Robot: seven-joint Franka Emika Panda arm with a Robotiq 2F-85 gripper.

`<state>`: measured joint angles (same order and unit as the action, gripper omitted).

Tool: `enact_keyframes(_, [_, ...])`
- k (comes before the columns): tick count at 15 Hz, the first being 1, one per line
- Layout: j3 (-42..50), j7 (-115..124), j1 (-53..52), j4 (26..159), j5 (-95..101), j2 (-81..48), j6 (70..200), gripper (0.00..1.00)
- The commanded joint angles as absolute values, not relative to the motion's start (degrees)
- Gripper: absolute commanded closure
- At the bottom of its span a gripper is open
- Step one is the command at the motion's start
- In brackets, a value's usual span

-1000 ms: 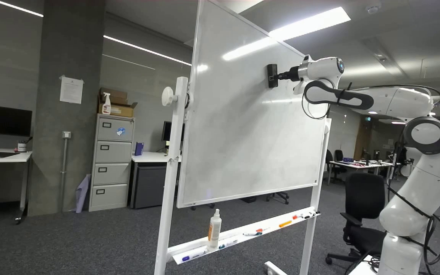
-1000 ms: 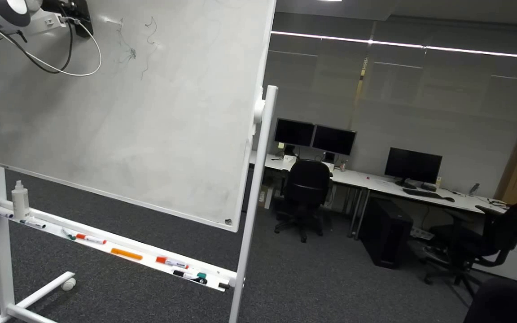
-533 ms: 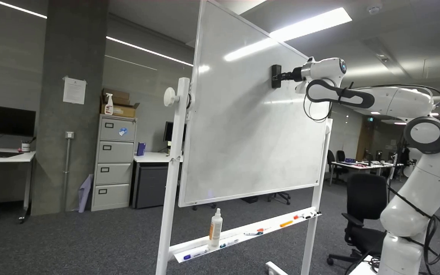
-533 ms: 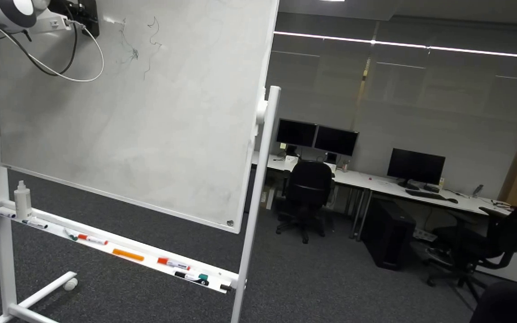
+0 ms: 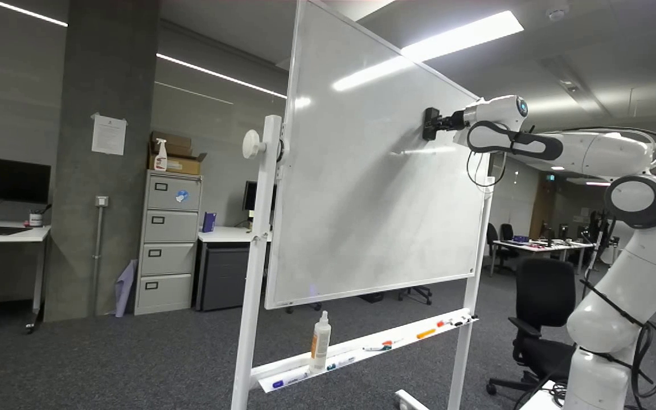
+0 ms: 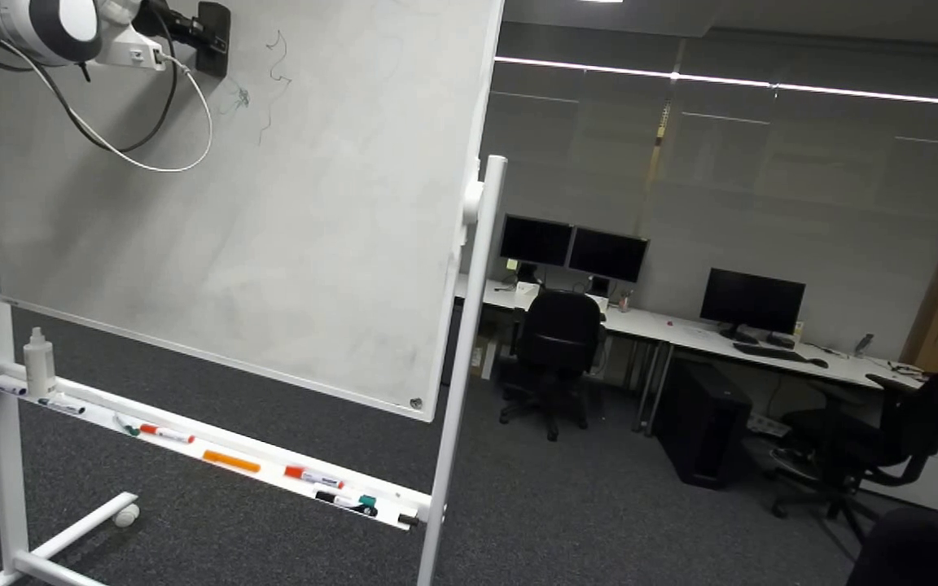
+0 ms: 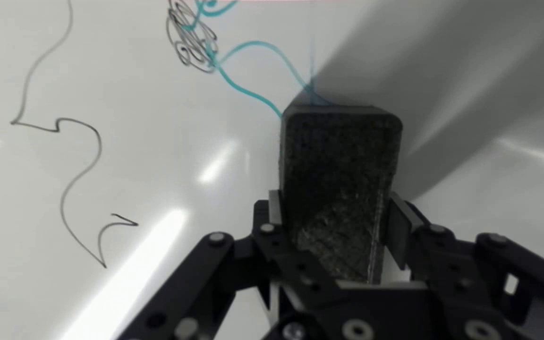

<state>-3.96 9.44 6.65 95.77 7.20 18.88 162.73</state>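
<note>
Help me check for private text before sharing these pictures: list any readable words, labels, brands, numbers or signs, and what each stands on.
None can be read.
Notice on the pillar: too small.
Bottle on the tray: label blurred.
Spray bottle on the filing cabinet: label too small.
Markers: print too small.
Distant green sign: too small.
Whiteboard: teal and black squiggles, no clear letters.
Black eraser in the gripper: no visible text.

1. And the ceiling panel [image 5: 464, 37] blazes — its reflection [image 5: 370, 73] streaks the whiteboard [image 5: 356, 239]!
2. A soft shadow [image 5: 385, 176] slants down the same surface.
3. Dimmer here, in an exterior view, the black chair [image 6: 560, 338] swallowing detail.
4. Wrist view: glare [image 7: 128, 274] slashes diagonally, teal lines [image 7: 239, 88] crisp — the jaws' near end blurred.
</note>
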Motion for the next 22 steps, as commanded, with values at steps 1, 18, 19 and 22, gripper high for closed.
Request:
enact_keyframes(1, [-1.8, 10.9, 7.5, 98.5, 5.4, 15.6, 165.5, 0.70])
enact_keyframes(18, [-6.2, 3.5, 0.8, 104.6, 4.6, 16.7, 166.3, 0.70])
enact_keyframes(19, [-6.8, 3.4, 1.1, 105.2, 5.2, 16.5, 167.0, 0.70])
enact_keyframes(22, [-7.1, 3.9, 2.0, 105.6, 5.9, 15.8, 168.3, 0.70])
